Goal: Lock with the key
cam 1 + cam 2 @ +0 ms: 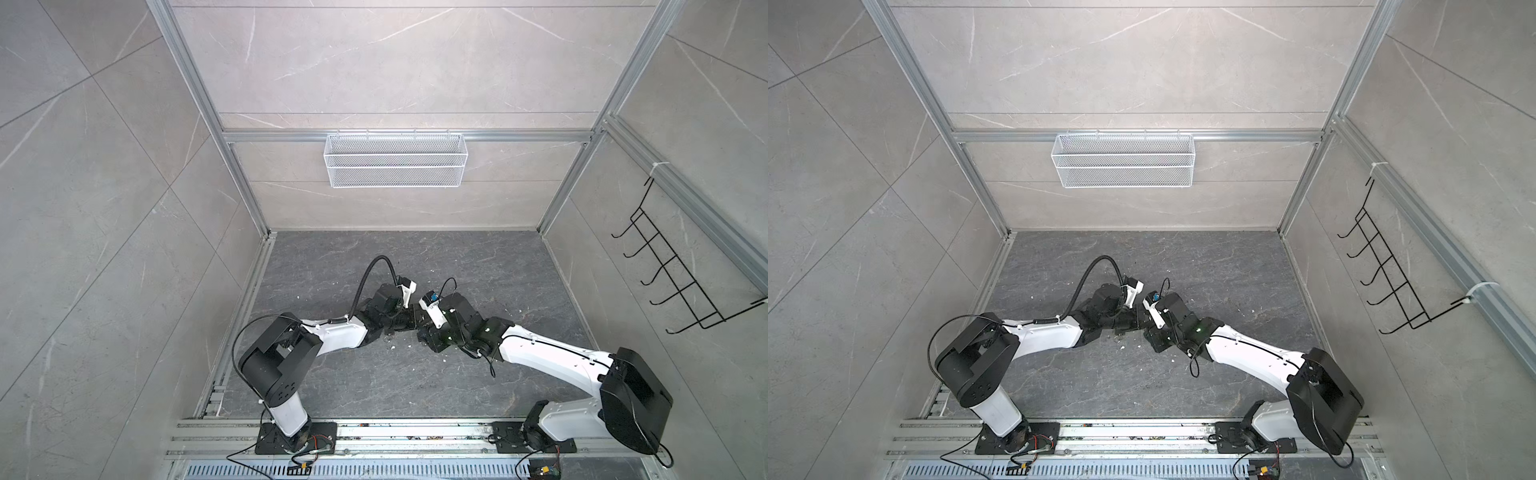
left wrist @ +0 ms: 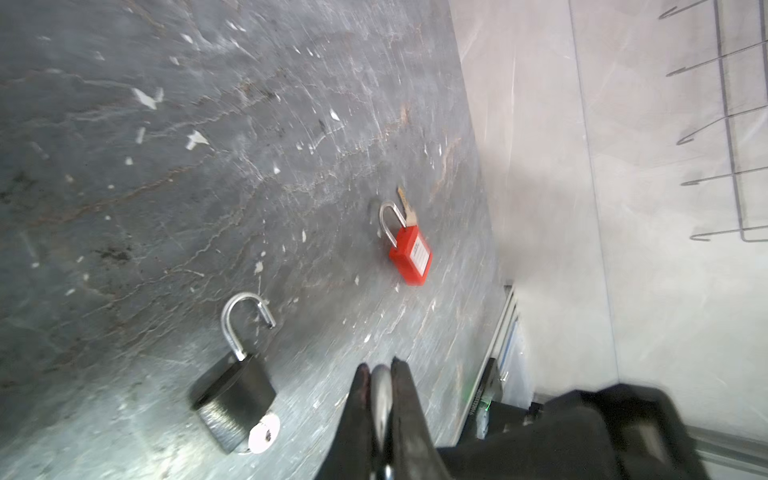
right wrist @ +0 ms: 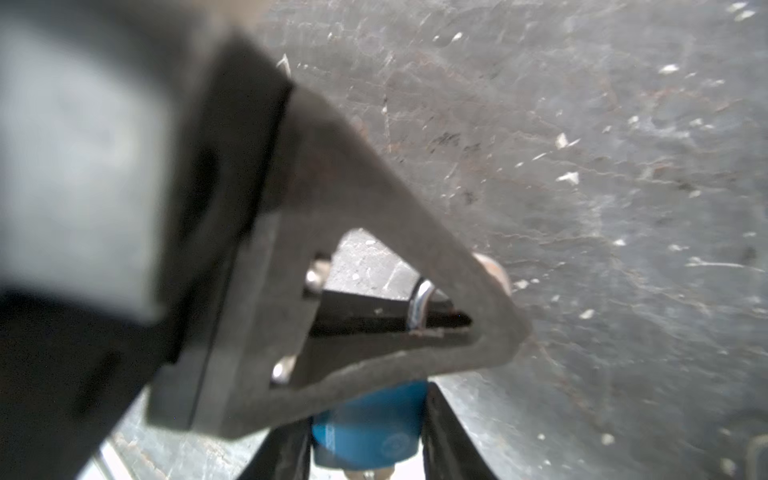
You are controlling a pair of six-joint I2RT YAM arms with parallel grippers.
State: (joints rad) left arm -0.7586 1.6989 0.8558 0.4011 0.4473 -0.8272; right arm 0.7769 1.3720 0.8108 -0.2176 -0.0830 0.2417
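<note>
In the right wrist view a blue padlock [image 3: 374, 419] sits between the two black fingers of my right gripper [image 3: 365, 440], which is shut on its body. My left gripper [image 2: 380, 368] is shut on a silver shackle [image 2: 380, 390]. The same shackle [image 3: 419, 305] shows in the right wrist view just above the blue body. A brass key [image 2: 405, 208] lies on the floor beside a red padlock [image 2: 409, 253]. In both top views the left gripper [image 1: 409, 321] and right gripper [image 1: 422, 328] meet tip to tip at mid floor, and the locks are hidden under them.
A black padlock [image 2: 232, 399] with its shackle swung open lies on the dark stone floor [image 2: 166, 187] near my left gripper. A white mesh basket [image 1: 395, 160] hangs on the back wall. A black wire hook rack [image 1: 681, 270] hangs on the right wall.
</note>
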